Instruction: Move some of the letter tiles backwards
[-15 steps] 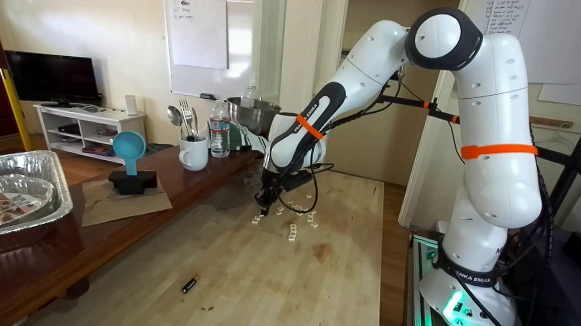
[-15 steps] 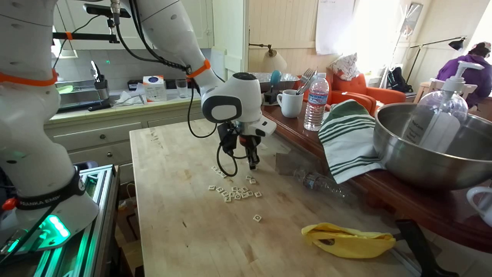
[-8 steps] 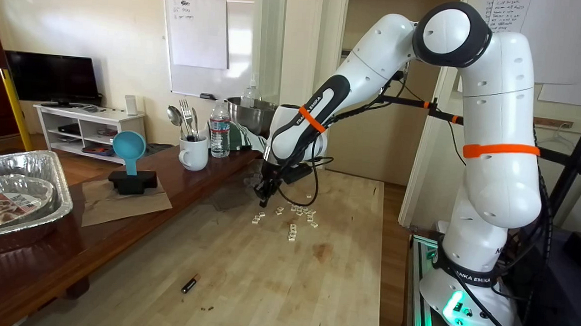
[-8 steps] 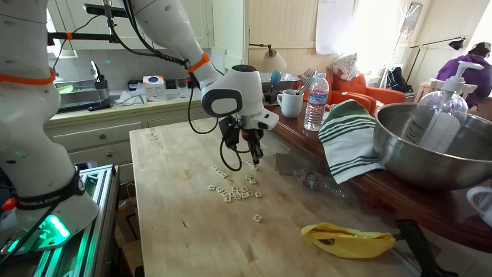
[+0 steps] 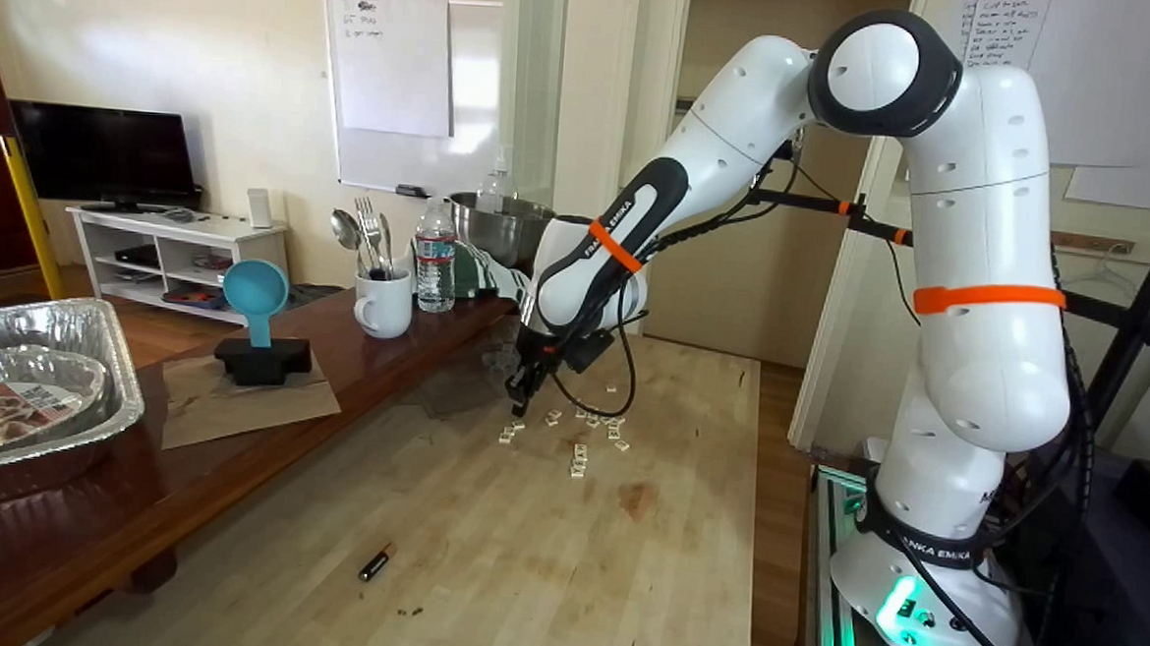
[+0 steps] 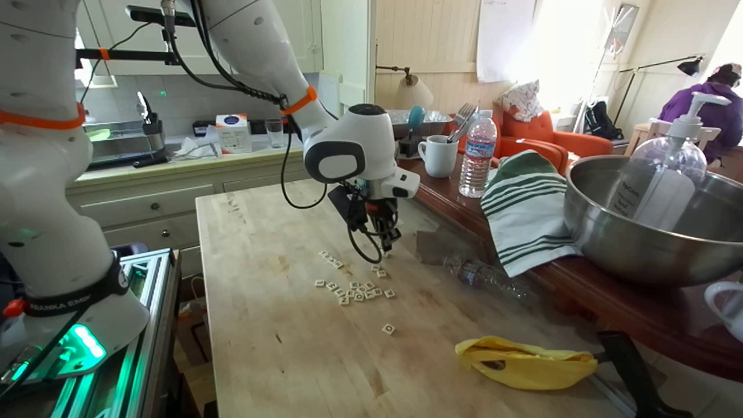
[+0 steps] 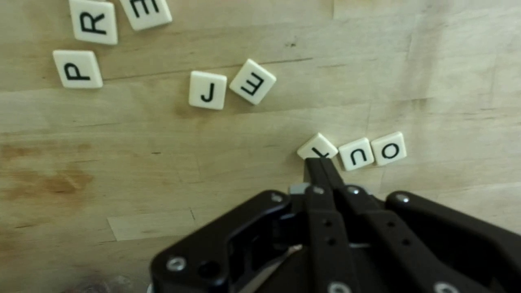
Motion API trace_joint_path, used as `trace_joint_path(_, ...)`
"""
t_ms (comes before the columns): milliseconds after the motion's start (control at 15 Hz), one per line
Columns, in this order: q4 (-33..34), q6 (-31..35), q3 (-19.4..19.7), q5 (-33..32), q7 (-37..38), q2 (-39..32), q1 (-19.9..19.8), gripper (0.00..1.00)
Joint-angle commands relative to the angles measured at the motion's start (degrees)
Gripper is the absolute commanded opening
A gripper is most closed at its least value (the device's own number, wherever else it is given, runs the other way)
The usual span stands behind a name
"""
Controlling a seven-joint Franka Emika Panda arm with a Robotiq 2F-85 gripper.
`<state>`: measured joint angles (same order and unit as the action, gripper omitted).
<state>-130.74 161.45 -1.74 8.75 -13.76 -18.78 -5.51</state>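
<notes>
Black metal gripper (image 7: 319, 162) hung low over light-brown wooden table (image 7: 134, 150), jaws squeezed together, nothing held. In wrist view, it hid part of one small square cream letter tile (image 7: 316, 145); could not tell if touching. Cream U tile (image 7: 356, 154) and cream O tile (image 7: 389, 148) sat just right of that one, cream J tile (image 7: 207, 90) and cream E tile (image 7: 252, 82) to left. In exterior view, loose bunch of cream tiles (image 6: 359, 296) lay nearer than gripper, yellow banana-shaped pouch (image 6: 525, 366) near right.

Letter tiles (image 6: 359, 297) on tabletop (image 6: 273, 371) | in an exterior view, mug (image 6: 439, 158) — cutlery (image 6: 463, 116) inside — left of upright bottle (image 6: 479, 154) on ledge (image 6: 679, 307) | soap dispenser (image 6: 664, 181) in bowl (image 6: 656, 251), right of towel (image 6: 525, 216)
</notes>
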Motion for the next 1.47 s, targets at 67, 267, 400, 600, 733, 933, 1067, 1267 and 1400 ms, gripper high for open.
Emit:
trace_joint_path(67, -0.25, 4.71, -1.39, -1.50, -3.00, -2.37, -1.55, 0.00)
trace_joint_path(267, -0.24, 5.60, -1.92, -2.15, -4.12, -3.30, -2.08, 0.00)
trace_joint_path(400, -0.24, 5.43, -2.09, -2.76, -4.47, -3.38, -2.29, 0.00)
trace_joint_path(600, -0.22, 5.35, -2.47, -2.41, -3.85, -3.30, -2.47, 0.00)
trace_joint_path(733, -0.09, 5.13, -2.53, -2.01, -3.14, -3.31, -2.48, 0.00)
trace_joint_path(933, -0.02, 5.22, -2.27, -1.77, -1.80, -3.33, -2.19, 0.00)
trace_joint_path(1067, -0.01, 5.39, -2.41, -1.35, -1.19, -3.32, -2.30, 0.00)
trace_joint_path(1267, -0.26, 5.28, -2.85, -0.58, -0.38, -2.95, -2.61, 0.00)
trace_joint_path(1400, -0.34, 5.04, -2.88, -0.41, 0.52, -2.71, -2.54, 0.00)
